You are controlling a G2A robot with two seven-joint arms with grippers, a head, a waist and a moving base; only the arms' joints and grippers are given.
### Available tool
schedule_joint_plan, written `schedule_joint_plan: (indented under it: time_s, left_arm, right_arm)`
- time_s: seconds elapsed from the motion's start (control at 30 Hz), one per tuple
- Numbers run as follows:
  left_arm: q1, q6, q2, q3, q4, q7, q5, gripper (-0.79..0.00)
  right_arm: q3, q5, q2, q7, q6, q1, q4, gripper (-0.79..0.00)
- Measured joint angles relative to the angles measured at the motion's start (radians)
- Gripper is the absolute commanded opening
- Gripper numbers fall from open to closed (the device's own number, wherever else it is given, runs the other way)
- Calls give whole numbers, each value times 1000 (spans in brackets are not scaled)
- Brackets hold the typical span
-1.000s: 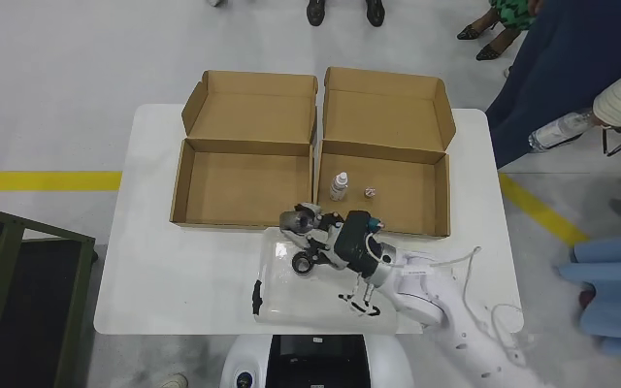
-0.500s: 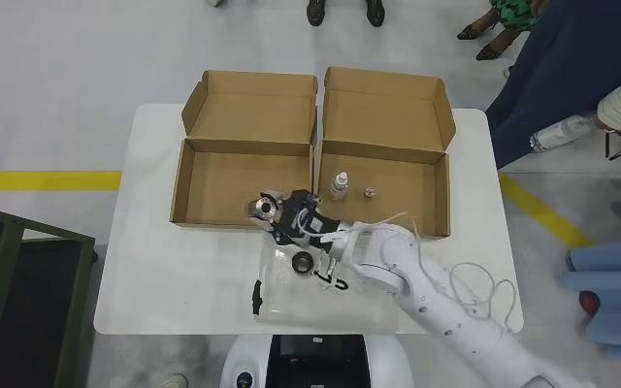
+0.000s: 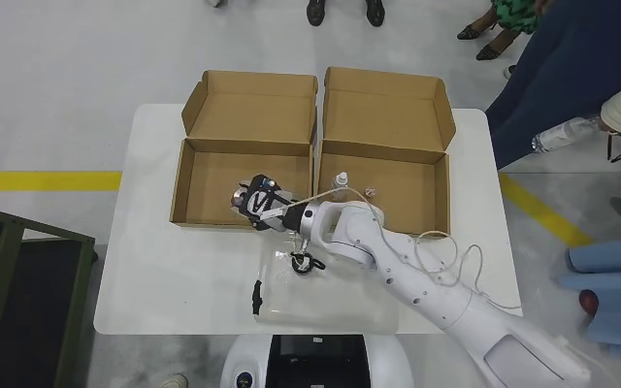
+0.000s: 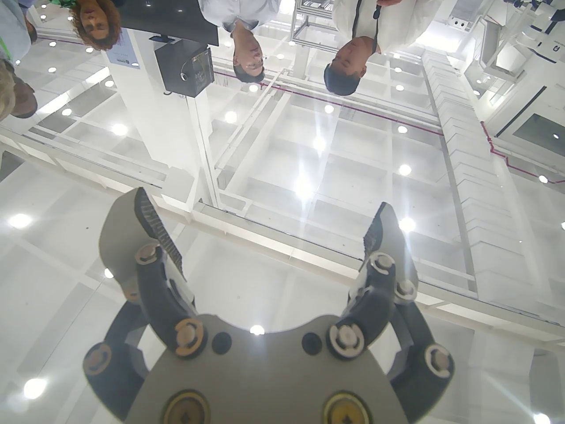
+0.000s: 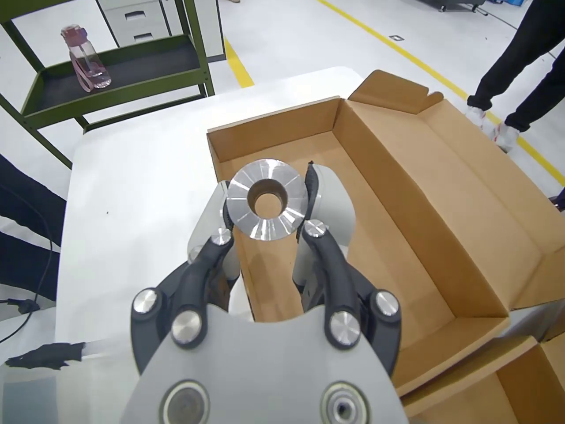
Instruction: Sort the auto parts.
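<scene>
My right gripper is shut on a silver metal ring with a round bore. From above, the right gripper and the metal ring hang over the front part of the left cardboard box. That box looks bare inside. The right cardboard box holds a small white bottle and a small round part. A dark ring part lies on the clear plastic bag at the table's front. My left gripper points up at the ceiling, open and with nothing in it.
The two boxes stand side by side with lids folded back on the white table. A green shelf cart with a pink bottle stands beside the table. People stand beyond the far and right edges.
The right arm has swung left from over the plastic bag, carrying the metal ring across the box's front wall to above the left box.
</scene>
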Motion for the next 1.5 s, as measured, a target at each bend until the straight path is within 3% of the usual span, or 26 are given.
schedule_joint_plan:
  time_s: [0.63,0.97,1.1,1.4,1.47,1.5]
  left_arm:
    - [0,0,0,0,0,0,0,0]
    - [0,0,0,0,0,0,0,0]
    - [0,0,0,0,0,0,0,0]
    - [0,0,0,0,0,0,0,0]
    - [0,0,0,0,0,0,0,0]
    - [0,0,0,0,0,0,0,0]
  right_arm:
    - [-73,50,-124,155,-41,171,278,-785]
    - [-86,46,-163,206,-66,188,370,-785]
    - [-83,39,-172,215,-73,188,391,-597]
    - [-76,19,-190,241,-82,182,421,-471]
    - [-73,16,-193,242,-85,181,428,-357]
    - [-71,14,-194,242,-86,180,430,-169]
